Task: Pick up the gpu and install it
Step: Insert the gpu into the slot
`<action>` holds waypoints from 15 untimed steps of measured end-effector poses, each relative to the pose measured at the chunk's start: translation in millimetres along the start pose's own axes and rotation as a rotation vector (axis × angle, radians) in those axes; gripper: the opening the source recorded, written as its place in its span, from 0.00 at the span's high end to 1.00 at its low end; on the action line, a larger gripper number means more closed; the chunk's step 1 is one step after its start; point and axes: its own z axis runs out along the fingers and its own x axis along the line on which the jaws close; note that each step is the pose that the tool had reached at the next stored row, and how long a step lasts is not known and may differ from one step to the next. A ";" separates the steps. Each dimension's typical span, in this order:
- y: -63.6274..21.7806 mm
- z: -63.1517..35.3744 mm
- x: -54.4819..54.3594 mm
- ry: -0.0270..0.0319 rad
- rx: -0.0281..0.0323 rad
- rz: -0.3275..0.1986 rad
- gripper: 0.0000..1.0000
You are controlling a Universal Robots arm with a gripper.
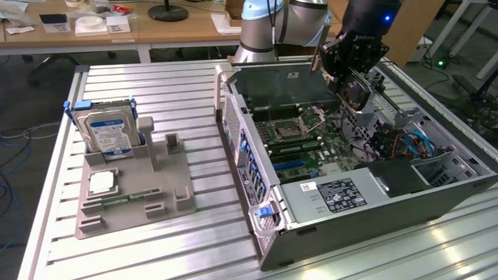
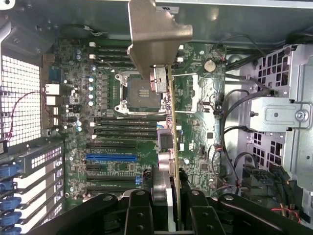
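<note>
1. The gpu (image 1: 356, 92) is off the table, held tilted in the air above the open top of the pc case (image 1: 365, 233), over its far side in the exterior view. The round black fan faces the camera.
2. In the wrist view the gpu (image 2: 171, 147) shows edge-on. Its grey metal bracket (image 2: 152, 39) is at the end away from the gripper, and the card hangs over the motherboard (image 2: 200, 98), not touching it.
3. The gripper (image 1: 348, 74) is clamped on the gpu, jaws partway closed, one black finger (image 2: 138, 210) on each side of the card.
4. Straight below, by the bracket end, is the cpu socket (image 2: 142, 93). Black slots run to both sides of it, and a blue slot (image 2: 111, 157) lies nearer the gripper.
5. Inside the case there is also a metal drive cage (image 2: 276, 115) w/ cables beside the board, and a labelled power box (image 1: 335, 195) at the near end.
6. On the exterior view's left, well apart from the case, a grey holder (image 1: 155, 181) sits on the slatted table (image 1: 155, 81).
7. In the holder, a hard drive (image 1: 109, 131) stands upright and a green memory stick (image 1: 123, 199) lies flat.
</note>
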 end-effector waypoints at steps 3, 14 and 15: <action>-0.1 0.0 0.0 0.0000 -0.0024 -0.007 0.70; -0.2 0.0 0.0 0.0000 -0.0071 -0.043 0.70; -0.2 -0.1 0.0 0.0000 -0.0073 -0.047 0.70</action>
